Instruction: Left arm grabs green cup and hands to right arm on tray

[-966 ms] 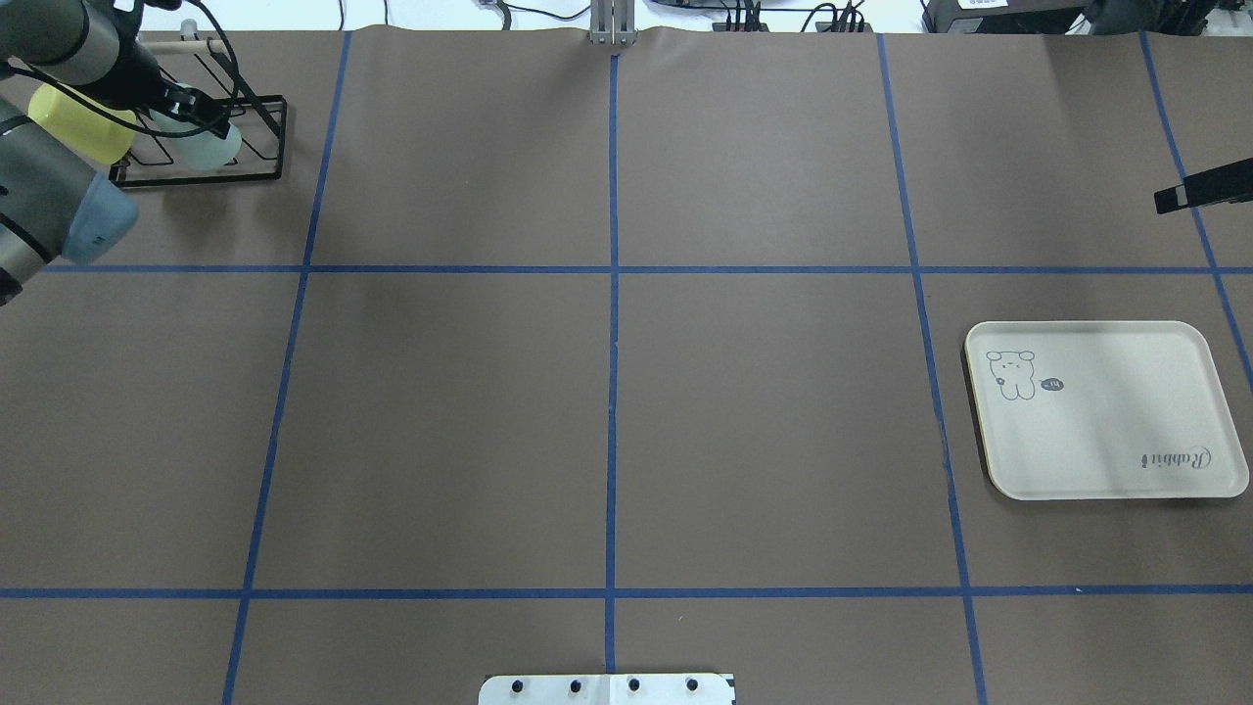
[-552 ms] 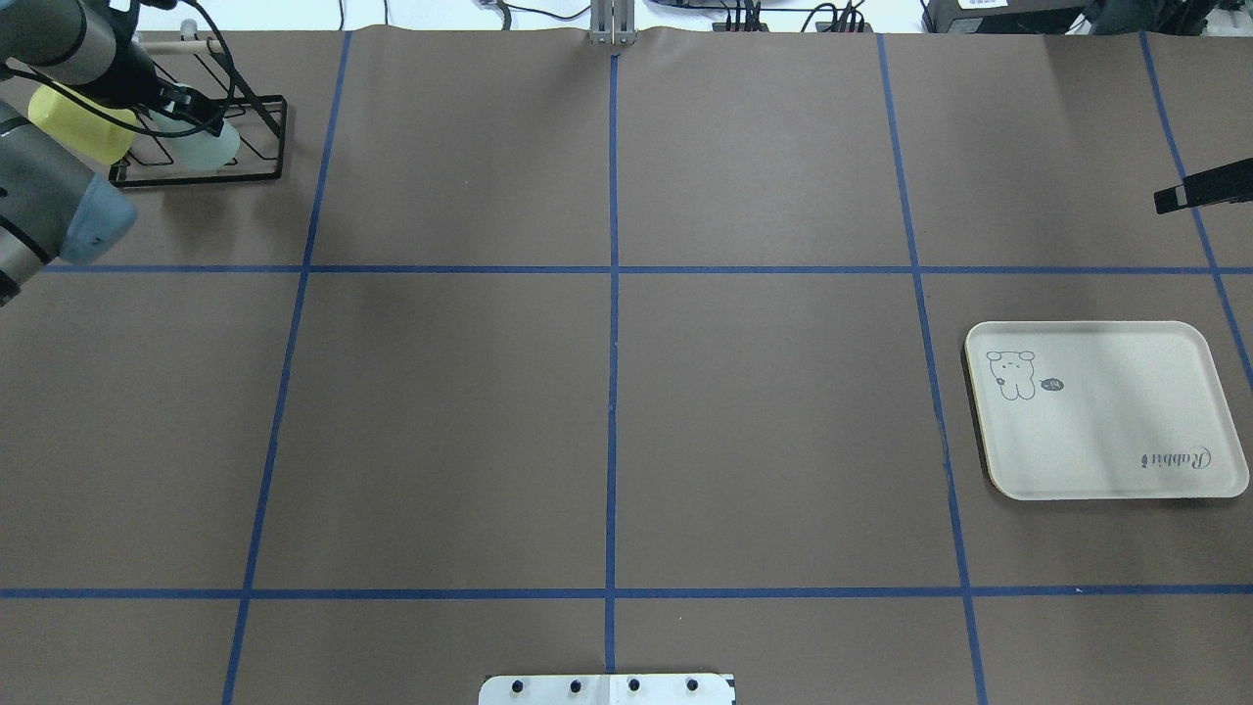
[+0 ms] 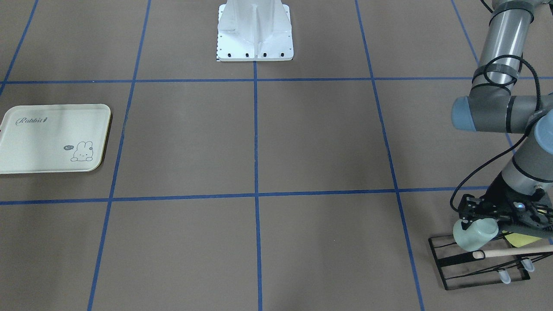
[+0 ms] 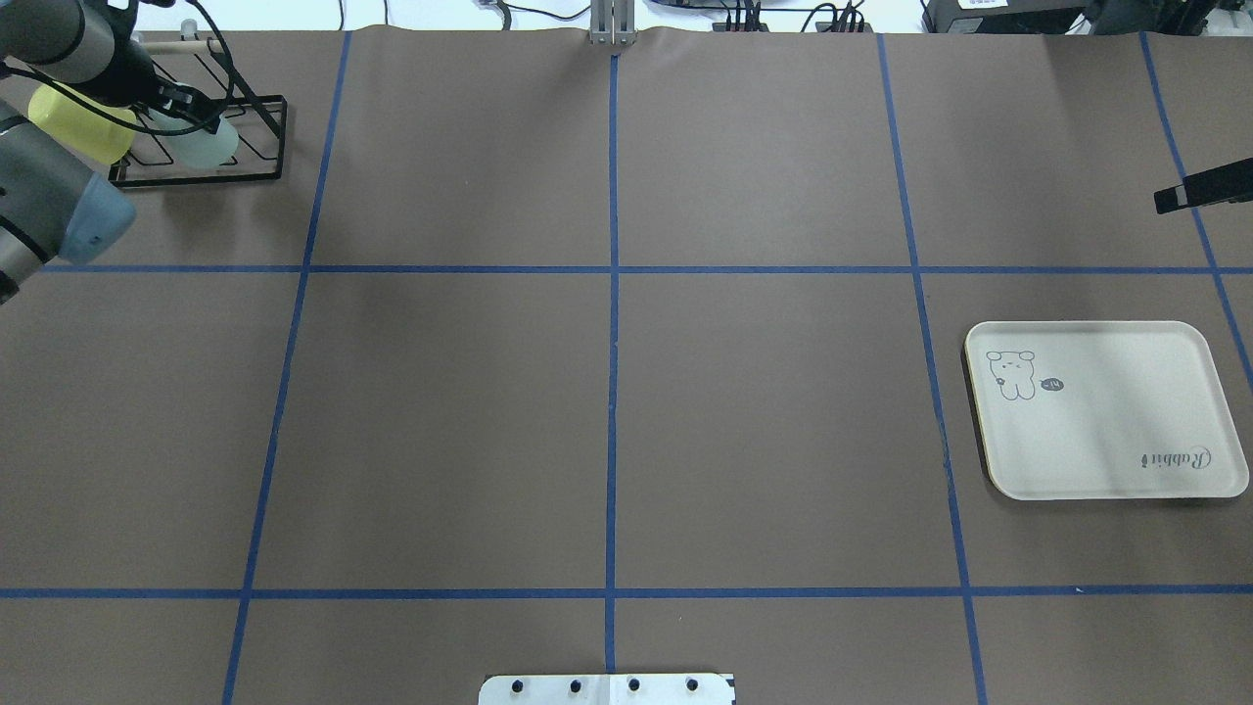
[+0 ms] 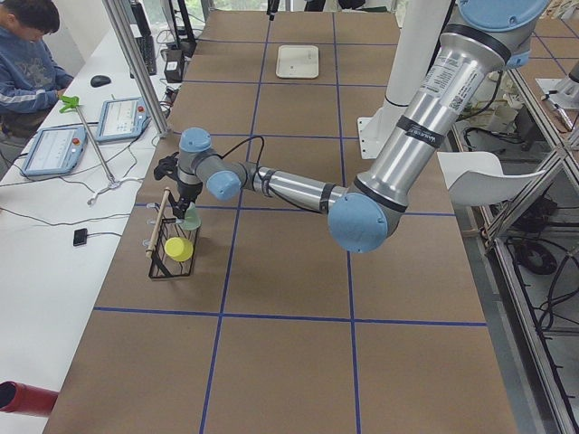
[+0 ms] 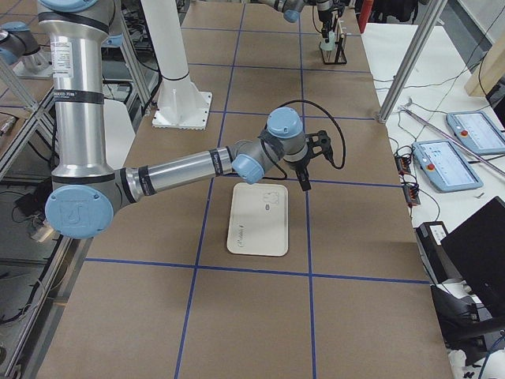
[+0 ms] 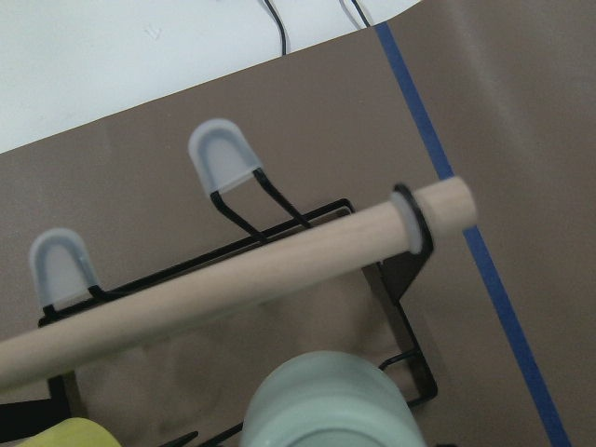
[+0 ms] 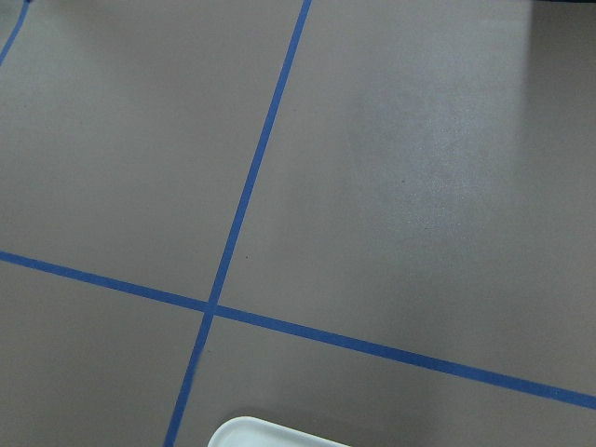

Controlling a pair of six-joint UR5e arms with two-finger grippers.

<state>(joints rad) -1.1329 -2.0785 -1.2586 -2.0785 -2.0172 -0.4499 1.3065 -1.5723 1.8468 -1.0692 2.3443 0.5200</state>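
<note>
The pale mint-green cup (image 3: 473, 235) is tilted at the black wire rack (image 3: 449, 263), at the table's far left in the overhead view (image 4: 204, 147). My left gripper (image 3: 474, 221) is at its rim and is closing but still mostly open; the cup's base fills the bottom of the left wrist view (image 7: 326, 405), where no fingers show. The cream tray (image 4: 1106, 441) lies flat at the right with nothing on it. My right gripper (image 4: 1167, 200) hovers beyond the tray's far side; only one dark finger shows, but it is fully open.
A yellow-green cup (image 4: 78, 122) sits on the same rack beside the green one. A wooden dowel (image 7: 233, 289) runs along the rack's top, close to the green cup. Blue tape lines grid the brown table (image 4: 607, 392). The robot's base plate (image 3: 255, 30) is at mid-table.
My left gripper and the green cup have shifted slightly left and toward the table's far edge at the rack. The right arm and the tray have not moved.
</note>
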